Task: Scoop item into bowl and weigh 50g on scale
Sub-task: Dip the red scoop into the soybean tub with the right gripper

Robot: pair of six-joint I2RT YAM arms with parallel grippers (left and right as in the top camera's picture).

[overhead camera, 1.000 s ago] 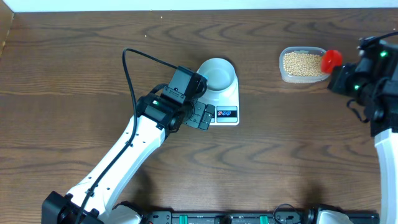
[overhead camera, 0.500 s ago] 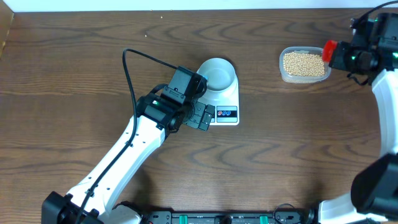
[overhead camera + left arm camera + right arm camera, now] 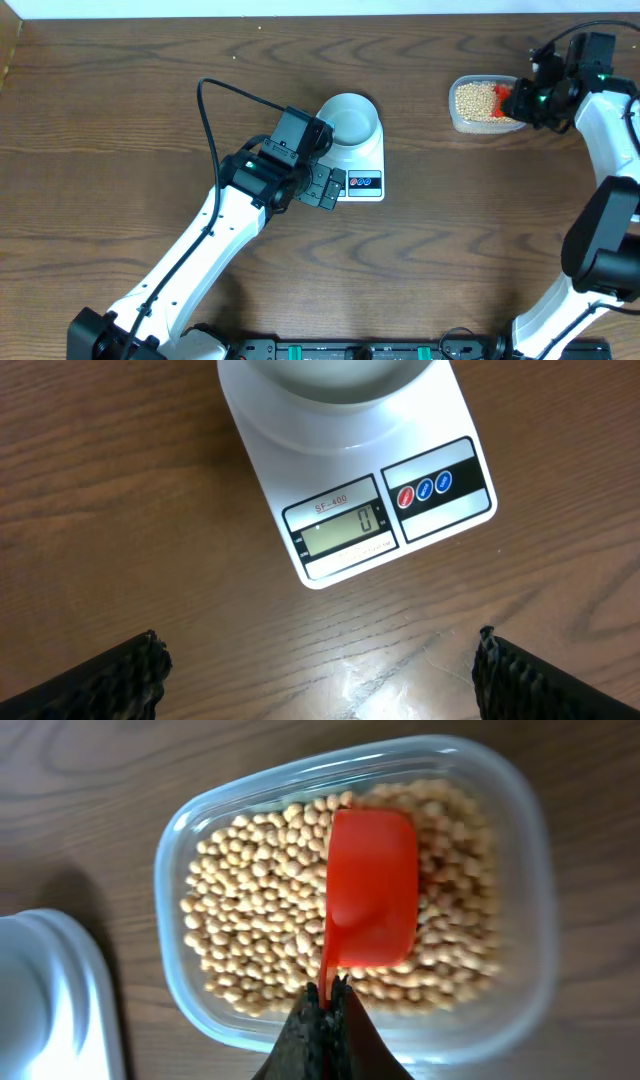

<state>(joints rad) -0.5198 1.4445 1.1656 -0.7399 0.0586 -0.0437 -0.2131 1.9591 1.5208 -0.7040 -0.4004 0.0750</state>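
The pale bowl (image 3: 350, 120) stands on the white scale (image 3: 365, 183). In the left wrist view the scale (image 3: 360, 525) reads 0, with the bowl (image 3: 335, 375) at the top edge. My left gripper (image 3: 318, 187) hovers open just left of the scale's front, fingers wide apart (image 3: 320, 660) over bare wood. Tan-yellow beans (image 3: 260, 920) fill a clear plastic tub (image 3: 485, 103) at the far right. My right gripper (image 3: 328, 995) is shut on the handle of a red scoop (image 3: 370, 890), which lies over the beans inside the tub. The scoop's underside faces the camera, hiding its contents.
A black cable (image 3: 215, 110) loops from the left arm over the table left of the bowl. A white rounded edge (image 3: 40, 990) shows at the left of the right wrist view. The table's far edge runs close behind the tub.
The right gripper has swung the red scoop leftward, from beside the tub's right end to over the beans. The left arm, bowl and scale have not moved.
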